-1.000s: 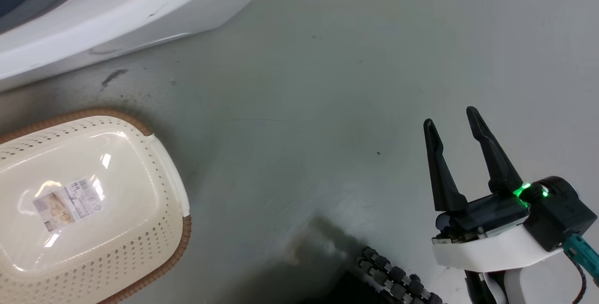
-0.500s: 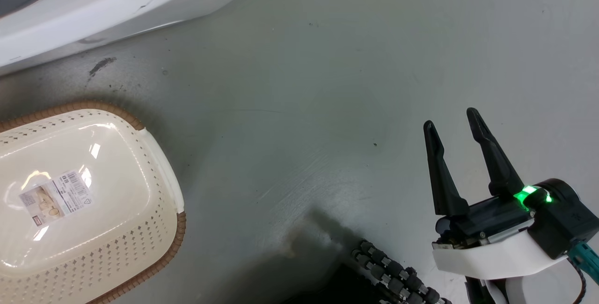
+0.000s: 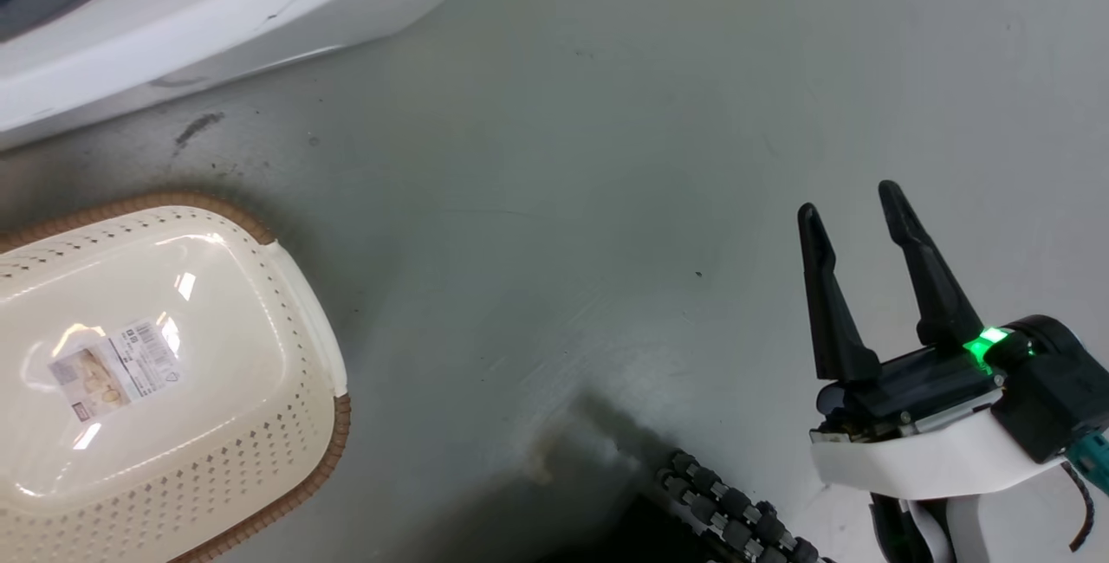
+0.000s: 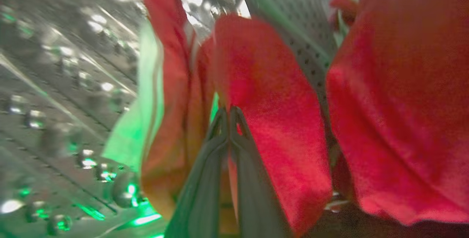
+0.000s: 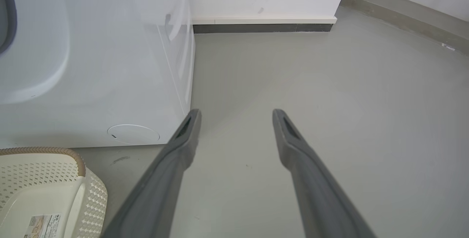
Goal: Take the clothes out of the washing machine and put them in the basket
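Steel drum (image 4: 55,84) backs clothes (image 4: 278,121), folds lengthwise along pinching left hand (image 4: 229,111); right hand (image 3: 851,202) gapes empty.

Bright red clothes (image 4: 278,128) hang in soft, blurred folds inside the washing machine (image 3: 173,17), against its shiny perforated drum (image 4: 55,102). The white machine stands at eleven o'clock. The cream, brown-rimmed basket (image 3: 286,450) sits upright near it at eight o'clock, empty but for its label sticker (image 3: 114,370).

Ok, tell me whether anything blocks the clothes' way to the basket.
Nothing visible does. The left gripper is shut on the clothes inside the drum; the basket sits empty by the washing machine.
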`<state>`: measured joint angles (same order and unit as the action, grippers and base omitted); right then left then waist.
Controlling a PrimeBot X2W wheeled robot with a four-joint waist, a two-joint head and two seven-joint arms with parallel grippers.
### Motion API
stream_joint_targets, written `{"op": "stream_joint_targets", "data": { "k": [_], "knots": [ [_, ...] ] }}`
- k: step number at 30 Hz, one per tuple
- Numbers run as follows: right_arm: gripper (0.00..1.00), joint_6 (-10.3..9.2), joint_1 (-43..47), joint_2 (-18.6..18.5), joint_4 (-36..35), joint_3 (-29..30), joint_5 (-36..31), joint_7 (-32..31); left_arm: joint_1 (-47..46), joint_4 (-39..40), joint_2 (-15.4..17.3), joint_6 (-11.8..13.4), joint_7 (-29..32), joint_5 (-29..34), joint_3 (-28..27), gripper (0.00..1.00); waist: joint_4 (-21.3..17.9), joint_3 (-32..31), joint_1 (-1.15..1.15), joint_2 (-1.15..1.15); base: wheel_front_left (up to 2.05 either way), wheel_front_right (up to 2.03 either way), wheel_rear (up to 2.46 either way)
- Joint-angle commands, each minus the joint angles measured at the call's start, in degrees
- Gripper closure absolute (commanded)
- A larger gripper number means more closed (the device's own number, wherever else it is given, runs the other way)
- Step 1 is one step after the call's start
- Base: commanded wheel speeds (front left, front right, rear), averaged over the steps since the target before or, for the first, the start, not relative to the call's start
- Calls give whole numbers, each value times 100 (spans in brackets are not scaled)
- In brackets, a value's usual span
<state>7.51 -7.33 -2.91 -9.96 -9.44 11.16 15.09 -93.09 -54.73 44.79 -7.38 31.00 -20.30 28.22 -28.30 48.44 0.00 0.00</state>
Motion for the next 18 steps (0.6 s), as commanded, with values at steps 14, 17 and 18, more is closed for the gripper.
{"op": "stream_joint_targets", "data": {
  "k": [14, 17, 18],
  "knots": [
    [0, -4, -176, 2, 147, 623, -447, 12, 986, -662, -817, 18, -1993, -443, -78, 100, 649, -1166, 0, 0, 0, 0, 0],
    [0, -4, -127, 2, 195, 740, -565, 12, 1381, -835, -1111, 8, -2402, -601, -68, 100, 823, -1491, 0, 0, 0, 0, 0],
    [0, -5, -107, 1, 212, 781, -591, 12, 1484, -877, -1199, 8, -2512, -655, -82, 100, 874, -1589, 0, 0, 0, 0, 0]
  ]
}}
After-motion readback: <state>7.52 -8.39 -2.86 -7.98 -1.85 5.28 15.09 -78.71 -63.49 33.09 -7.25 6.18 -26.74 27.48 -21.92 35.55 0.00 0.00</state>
